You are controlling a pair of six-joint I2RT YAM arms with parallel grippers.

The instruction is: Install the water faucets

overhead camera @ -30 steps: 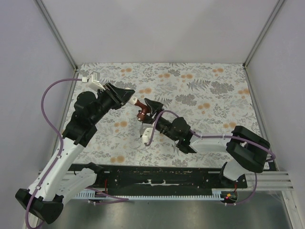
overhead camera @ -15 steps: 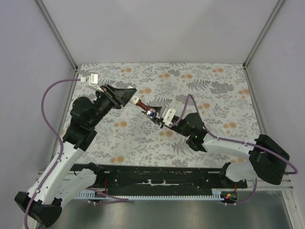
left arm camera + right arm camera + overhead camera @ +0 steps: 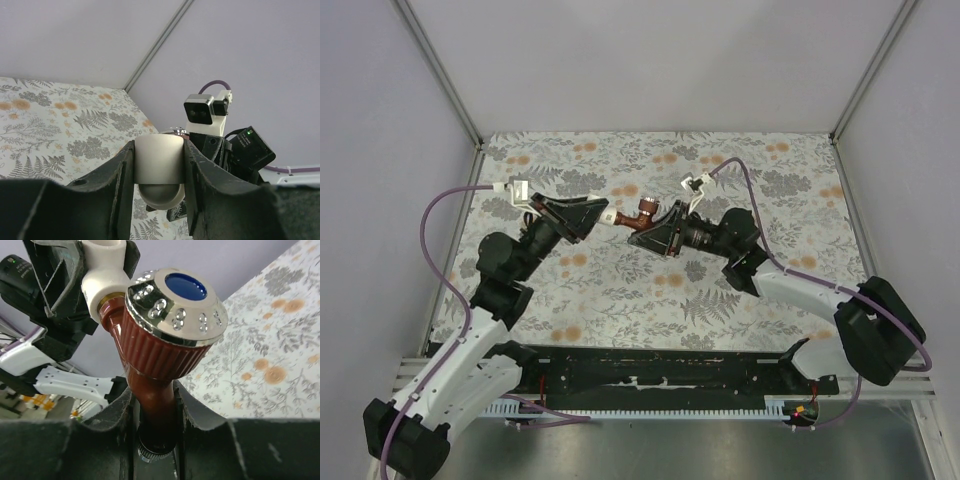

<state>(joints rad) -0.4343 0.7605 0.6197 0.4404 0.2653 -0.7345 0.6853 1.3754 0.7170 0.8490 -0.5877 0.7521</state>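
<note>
Right wrist view alone shows the tap point(image 3: 155, 360) has a blue-capped knob point(image 3: 176, 302).

Faucet point(image 3: 642, 212) above the table point(image 3: 770, 190), a pipe fitting point(image 3: 610, 217) touching the faucet's left end.

The table point(image 3: 770, 290) has a floral print all over, grey fern leaves and orange blossoms on white, running back to the pale walls point(image 3: 660, 60).
</note>
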